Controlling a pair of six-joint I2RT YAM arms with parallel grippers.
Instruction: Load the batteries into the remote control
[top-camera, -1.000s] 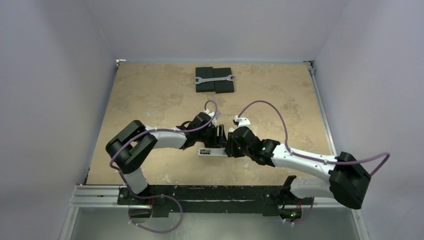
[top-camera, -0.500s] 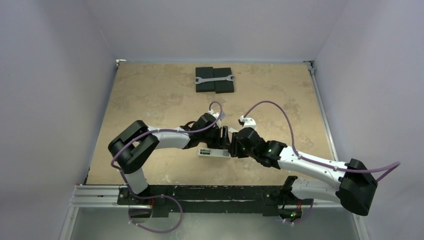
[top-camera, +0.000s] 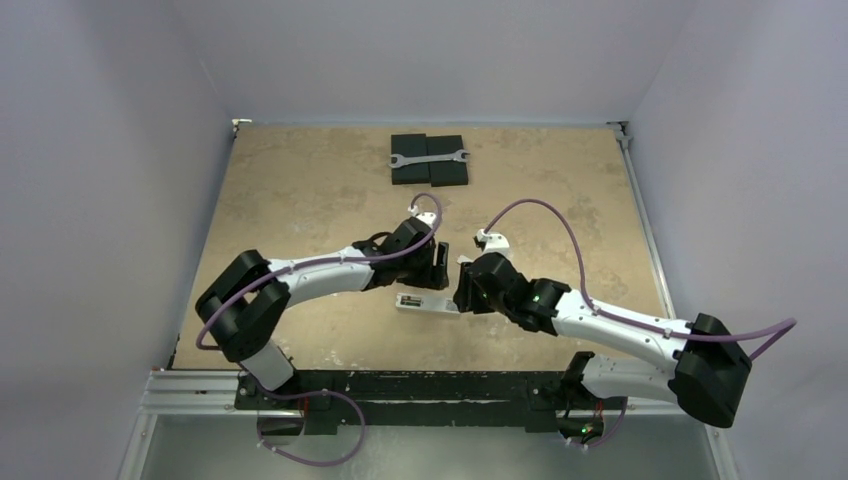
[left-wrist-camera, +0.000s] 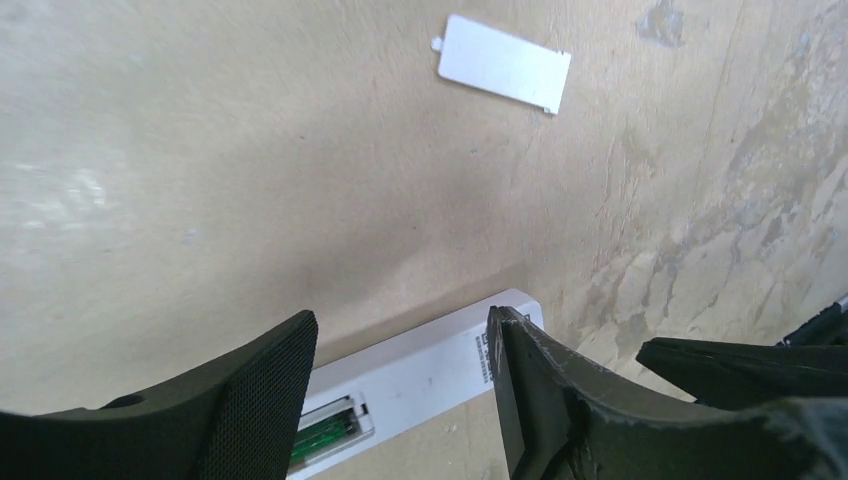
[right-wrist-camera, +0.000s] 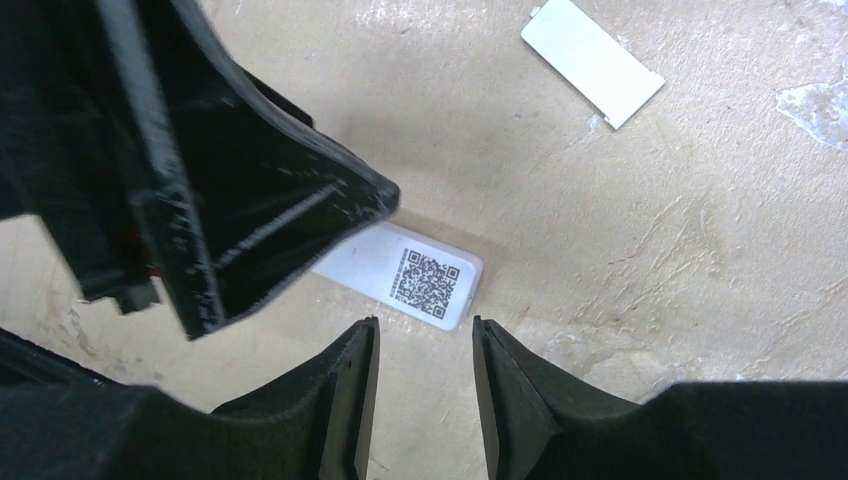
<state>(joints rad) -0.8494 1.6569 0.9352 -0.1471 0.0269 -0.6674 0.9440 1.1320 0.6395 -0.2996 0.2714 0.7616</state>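
Observation:
The white remote control (top-camera: 425, 303) lies back up on the table, its battery bay open. In the left wrist view the remote (left-wrist-camera: 440, 375) shows a dark green battery (left-wrist-camera: 325, 432) in the bay. The gold battery is not in view. My left gripper (left-wrist-camera: 400, 330) is open and empty, hovering just beyond the remote's far long side; it also shows in the top view (top-camera: 438, 268). My right gripper (right-wrist-camera: 425, 335) is open and empty, just short of the remote's QR-code end (right-wrist-camera: 430, 278); it also shows in the top view (top-camera: 462, 287).
The small white flat cover piece (left-wrist-camera: 503, 63) lies on the table beyond the remote, also in the right wrist view (right-wrist-camera: 592, 62). Two black blocks (top-camera: 429, 172) with a silver wrench (top-camera: 428, 158) on them sit at the far edge.
My left gripper has lifted and drawn back a little from the remote, its arm swinging left. My right gripper has stayed almost still by the remote's end. The remote has stayed put.

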